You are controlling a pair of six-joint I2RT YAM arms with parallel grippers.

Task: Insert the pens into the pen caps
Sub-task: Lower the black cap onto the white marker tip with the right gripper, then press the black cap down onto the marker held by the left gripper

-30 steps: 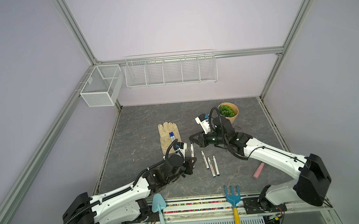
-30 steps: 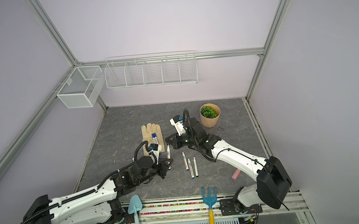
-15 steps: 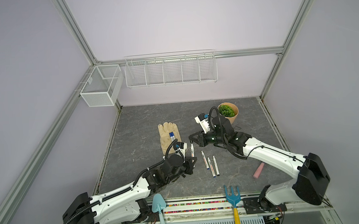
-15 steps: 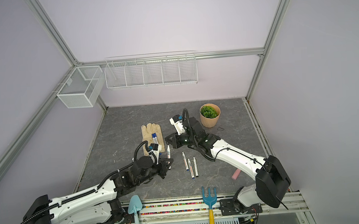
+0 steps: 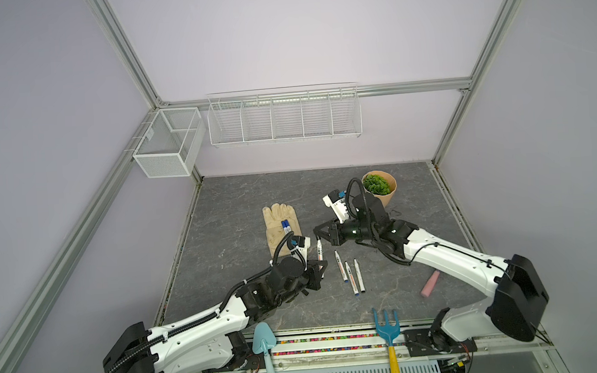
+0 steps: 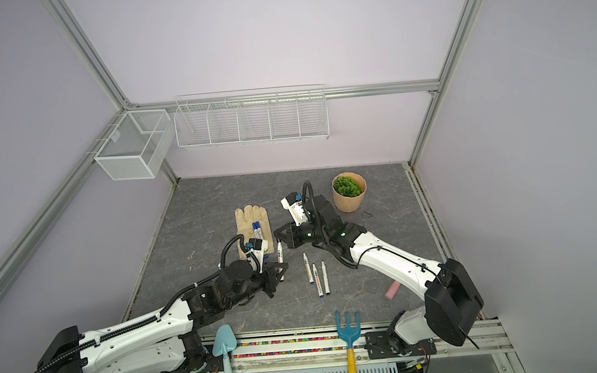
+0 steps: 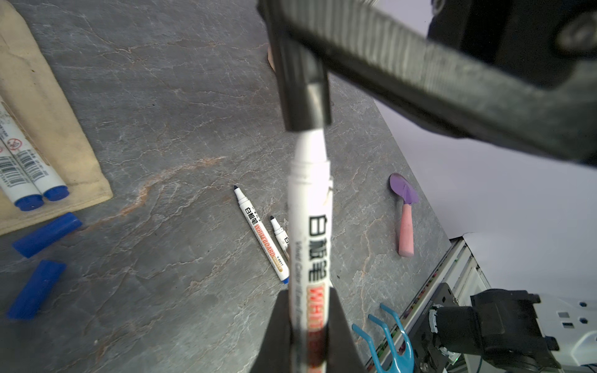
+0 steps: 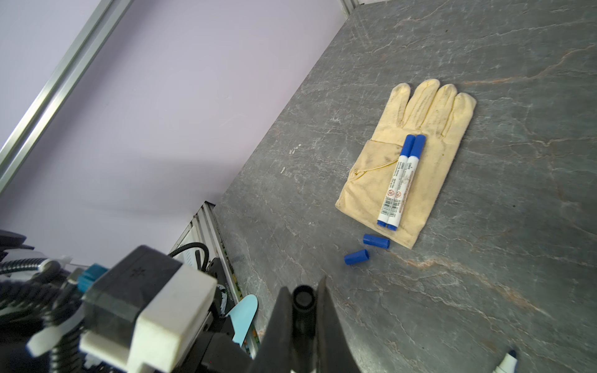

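left fingers (image 5: pixel 319 267): closed on the lower barrel of a white pen (image 7: pixel 309 210); pen is held off the surface (image 5: pixel 238 216); its tip end points at the right fingers
right fingers (image 5: pixel 322 233): closed around a black cap (image 8: pixel 303 298); the cap's open mouth faces the pen
pen and cap: in the left wrist view the pen's tapered tip sits inside the mouth of the black cap; a stretch of white neck shows between cap rim and barrel shoulder, so not pushed fully home
meeting spot: near the middle of the surface in both top views; just right of the glove (image 8: pixel 429 106)
loose pens: three uncapped pens (image 5: pixel 351 278) lie side by side on the surface; just right of the left fingers in both top views; tips toward the back wall; the right wrist view catches only one tip at its edge
capped pens: two pens with blue caps (image 8: pixel 402 181) lie on the glove, touching along their length
loose caps: two blue caps (image 8: pixel 376 241) lie on the surface just beside the glove's cuff edge; near each other, not touching
glove: beige; lies flat
plant pot (image 5: pixel 380 187): stands behind the right arm, toward the back
pink trowel (image 5: pixel 430 283): small, purple blade; lies near the right side, well apart from the pens
front edge: blue trowel (image 5: pixel 264 342) and blue hand fork (image 5: pixel 386 326); handles run out of view
wall: wire baskets (image 5: pixel 285 117) hang on the rails
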